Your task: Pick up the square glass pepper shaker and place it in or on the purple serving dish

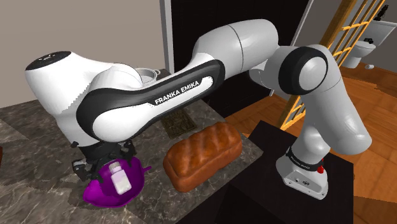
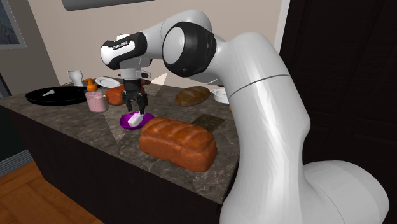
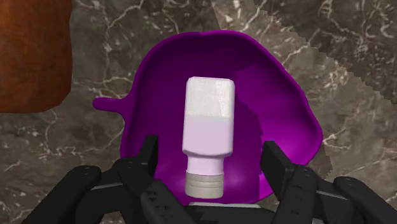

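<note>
A dark marbled counter point(image 1: 38, 127) with pale veins fills the lower left of the shoulder view. At the bottom left of that frame a purple dish point(image 1: 102, 194) sits on it. Just right of the dish lies a big brown loaf point(image 1: 203, 153), and above the loaf lies a flat dark patterned mat point(image 1: 178, 124).

In the second exterior view the loaf is at centre, with the dish to its upper left and the mat to its upper right. Along the back, from the left, stand a black tray point(image 2: 54, 97), a white cup point(image 2: 76, 76), a pink cup point(image 2: 95, 102), a white plate point(image 2: 107, 82), an orange-brown thing point(image 2: 114, 95) too small to tell, a smaller loaf point(image 2: 193, 95) and a white bowl point(image 2: 221, 95).
</note>
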Tool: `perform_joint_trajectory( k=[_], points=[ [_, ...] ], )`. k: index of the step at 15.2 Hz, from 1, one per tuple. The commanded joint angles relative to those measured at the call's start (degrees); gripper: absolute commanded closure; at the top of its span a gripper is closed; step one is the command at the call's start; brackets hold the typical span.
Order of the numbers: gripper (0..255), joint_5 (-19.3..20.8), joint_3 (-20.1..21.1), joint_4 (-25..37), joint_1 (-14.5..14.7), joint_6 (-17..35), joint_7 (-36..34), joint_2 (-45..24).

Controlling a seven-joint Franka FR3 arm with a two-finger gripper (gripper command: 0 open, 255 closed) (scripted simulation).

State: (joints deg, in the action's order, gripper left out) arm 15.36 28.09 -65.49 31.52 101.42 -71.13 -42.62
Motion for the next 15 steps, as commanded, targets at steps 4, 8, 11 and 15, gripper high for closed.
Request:
perform_joint_trajectory(
  k=[4, 8, 11, 15],
  points=[
    [0, 0.0, 0.0, 0.0, 0.0, 0.0, 0.0, 0.0],
    [0, -0.11, -0.02, 8.86, 1.62, -7.82, 0.77, -0.68],
    [0, -0.12, -0.03, 8.86, 1.62, -7.82, 0.77, -0.67],
    [0, -0.11, -0.03, 8.87, 1.62, -7.82, 0.77, -0.68]
  ],
)
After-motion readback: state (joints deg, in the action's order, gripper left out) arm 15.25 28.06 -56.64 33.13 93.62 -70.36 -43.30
